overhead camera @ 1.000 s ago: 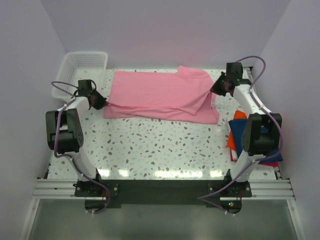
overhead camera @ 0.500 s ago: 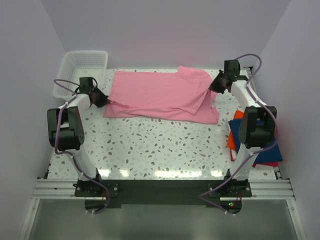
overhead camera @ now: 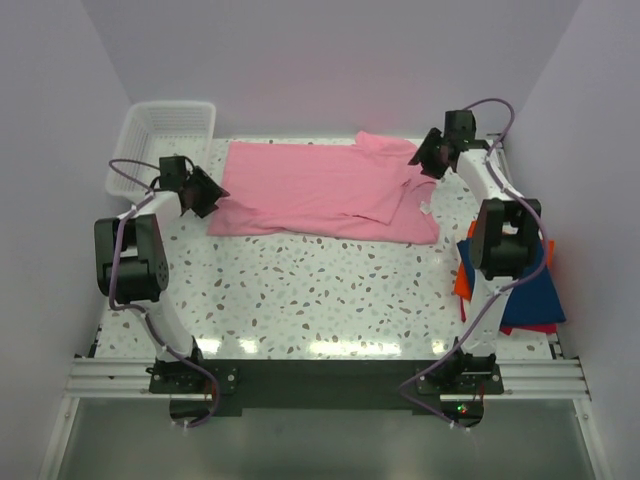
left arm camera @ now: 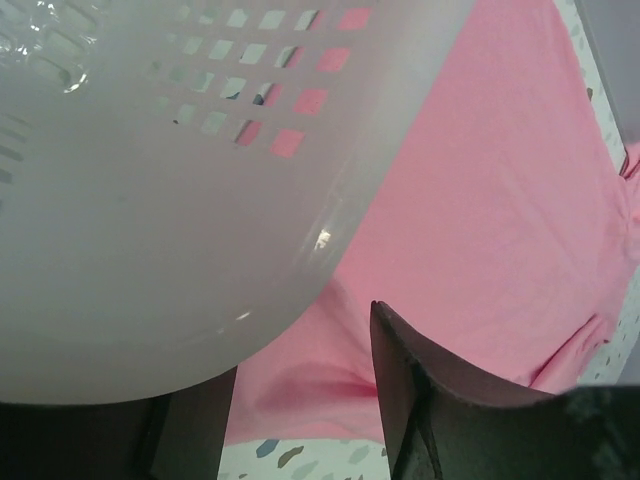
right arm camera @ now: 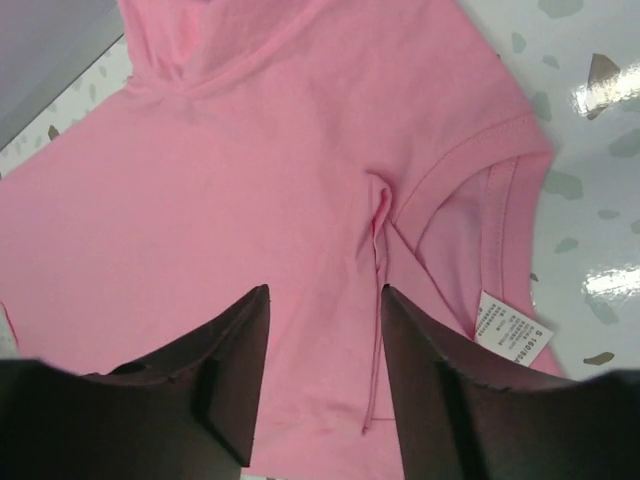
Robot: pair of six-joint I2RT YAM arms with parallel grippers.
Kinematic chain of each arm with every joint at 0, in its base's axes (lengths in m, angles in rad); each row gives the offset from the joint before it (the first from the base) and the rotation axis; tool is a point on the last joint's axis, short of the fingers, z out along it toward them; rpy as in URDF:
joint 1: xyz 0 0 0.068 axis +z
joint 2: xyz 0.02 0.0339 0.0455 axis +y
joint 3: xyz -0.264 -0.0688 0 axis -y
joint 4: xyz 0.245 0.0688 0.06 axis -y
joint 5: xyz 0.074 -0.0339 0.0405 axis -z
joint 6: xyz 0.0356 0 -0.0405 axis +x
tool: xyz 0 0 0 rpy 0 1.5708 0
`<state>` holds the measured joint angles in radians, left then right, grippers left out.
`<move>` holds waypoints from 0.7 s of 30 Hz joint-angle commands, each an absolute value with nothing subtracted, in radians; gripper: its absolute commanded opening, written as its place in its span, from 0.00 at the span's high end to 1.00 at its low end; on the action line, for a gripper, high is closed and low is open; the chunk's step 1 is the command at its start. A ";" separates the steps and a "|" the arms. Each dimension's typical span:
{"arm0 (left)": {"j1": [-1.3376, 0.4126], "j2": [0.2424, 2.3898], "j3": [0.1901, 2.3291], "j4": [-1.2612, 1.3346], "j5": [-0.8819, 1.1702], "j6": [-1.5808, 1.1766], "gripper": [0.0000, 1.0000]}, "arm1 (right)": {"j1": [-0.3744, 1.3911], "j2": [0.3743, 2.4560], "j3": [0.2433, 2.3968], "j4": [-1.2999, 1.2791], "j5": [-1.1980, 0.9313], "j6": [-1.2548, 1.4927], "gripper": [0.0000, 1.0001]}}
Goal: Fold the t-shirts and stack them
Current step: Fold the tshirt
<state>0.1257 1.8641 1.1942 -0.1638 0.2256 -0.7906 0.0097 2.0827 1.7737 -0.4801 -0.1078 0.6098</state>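
On the table (overhead camera: 320, 290), the pink t-shirt (overhead camera: 320, 190) lay folded lengthwise. I judged the fold half done, and the next move called for fresh grips at its ends to fold it shorter. The basket (overhead camera: 165, 130) sat just left of it. Near its right end, the navy t-shirt (overhead camera: 530, 290) lay on the orange-red t-shirt (overhead camera: 463, 280). The left gripper (overhead camera: 208, 192) hovered at its left edge and the right gripper (overhead camera: 424, 158) over its collar, both with fingers spread and empty. The right wrist view showed the neck label (right arm camera: 505, 325).

Bare tabletop (overhead camera: 320, 290) at 6 gives you room; basket (overhead camera: 165, 132) at 10 crowds your L gripper (overhead camera: 211, 191); folded shirts (overhead camera: 535, 295) block 4 o'clk.
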 commanded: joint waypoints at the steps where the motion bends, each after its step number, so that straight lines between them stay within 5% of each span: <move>1: 0.129 1.839 1.137 0.018 0.265 -0.759 0.41 | 0.003 2.065 1.827 -0.523 -0.135 0.572 0.46; 7: 0.124 1.700 1.046 -0.057 0.203 -0.749 0.41 | 0.009 1.896 1.660 -0.529 -0.110 0.575 0.44; 12: 0.121 1.573 0.933 -0.141 0.059 -0.765 0.49 | 0.024 1.670 1.326 -0.477 -0.077 0.598 0.52; 21: 0.123 1.568 0.870 -0.176 0.003 -0.764 0.53 | 0.029 1.500 1.052 -0.443 -0.003 0.615 0.58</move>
<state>0.1234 1.5497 0.8745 -0.1661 0.0437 -0.7673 0.0280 1.5249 1.1091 -0.4824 -0.0414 0.5999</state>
